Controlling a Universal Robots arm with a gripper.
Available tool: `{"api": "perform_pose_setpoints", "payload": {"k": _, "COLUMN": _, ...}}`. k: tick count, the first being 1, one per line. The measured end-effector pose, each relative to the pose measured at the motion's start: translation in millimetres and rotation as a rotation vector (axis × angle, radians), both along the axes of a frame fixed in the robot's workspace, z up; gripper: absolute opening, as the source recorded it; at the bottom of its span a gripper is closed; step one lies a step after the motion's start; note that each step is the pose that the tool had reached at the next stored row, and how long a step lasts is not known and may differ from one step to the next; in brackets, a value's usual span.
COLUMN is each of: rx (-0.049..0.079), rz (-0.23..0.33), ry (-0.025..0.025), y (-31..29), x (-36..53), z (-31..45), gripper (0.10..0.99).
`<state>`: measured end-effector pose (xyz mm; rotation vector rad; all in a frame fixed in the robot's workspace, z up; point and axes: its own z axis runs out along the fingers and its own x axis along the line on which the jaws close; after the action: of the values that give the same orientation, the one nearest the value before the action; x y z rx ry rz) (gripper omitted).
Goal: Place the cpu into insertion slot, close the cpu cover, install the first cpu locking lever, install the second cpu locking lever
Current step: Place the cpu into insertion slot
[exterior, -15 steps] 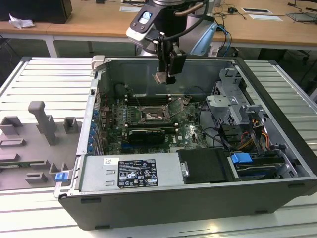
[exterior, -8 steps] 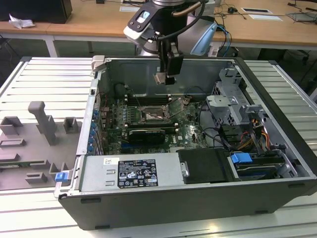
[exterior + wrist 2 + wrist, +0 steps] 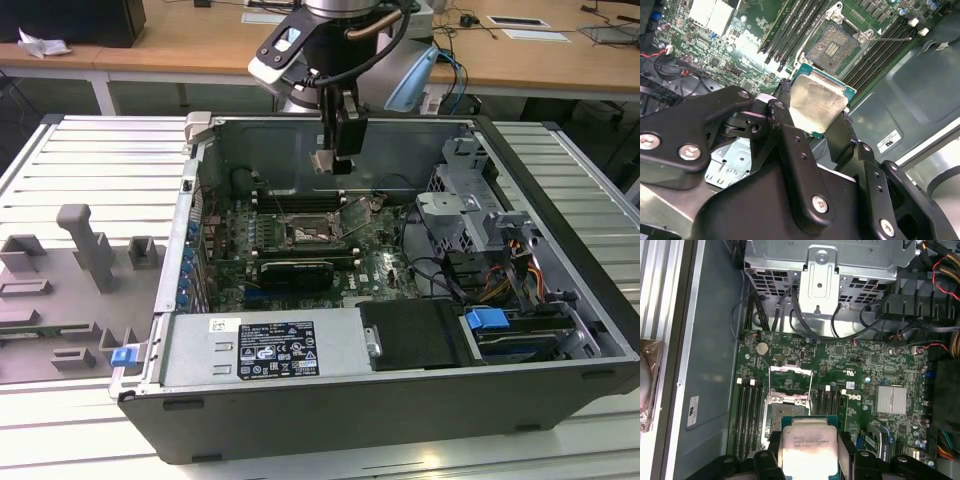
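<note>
Pinching the cpu (image 3: 817, 102) by 2 opposite edges with the gripper (image 3: 815, 114), black fingers (image 3: 785, 125) pressed against its green border in both wrist views. Holding it roughly level, pale metal lid toward the cameras, in the air above the green motherboard (image 3: 865, 370) and clear of it. Hanging, in the exterior view, inside the open computer case (image 3: 560, 190), with the cpu (image 3: 322, 160) at the tip of the gripper (image 3: 333, 162), well above the insertion slot (image 3: 305, 232). Looking down in the first wrist view past the gripper (image 3: 807, 460) and the cpu (image 3: 807, 450) onto the insertion slot (image 3: 784, 410), unfilled and partly hidden behind the chip. Flanked there by long black memory slots (image 3: 747, 410) on 2 sides. With the cpu cover (image 3: 790, 369) swung open off the socket at 1 edge of the slot. Showing, in the second wrist view, the insertion slot (image 3: 832, 47) with its contact field uncovered inside a silver rim.
</note>
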<state>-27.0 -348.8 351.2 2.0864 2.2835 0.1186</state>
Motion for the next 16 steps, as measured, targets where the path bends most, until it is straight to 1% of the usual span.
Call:
{"api": "perform_pose_setpoints", "payload": {"k": 2, "rx": 0.000, "rz": 0.000, "ry": 0.0001, "y": 0.0, "x": 0.0, "z": -1.8, "gripper": 0.529}}
{"api": "perform_pose_setpoints", "payload": {"k": 16, "rx": 0.000, "rz": -0.001, "ry": 0.0000, "y": 0.0, "x": 0.0, "z": -7.3, "gripper": 0.529}}
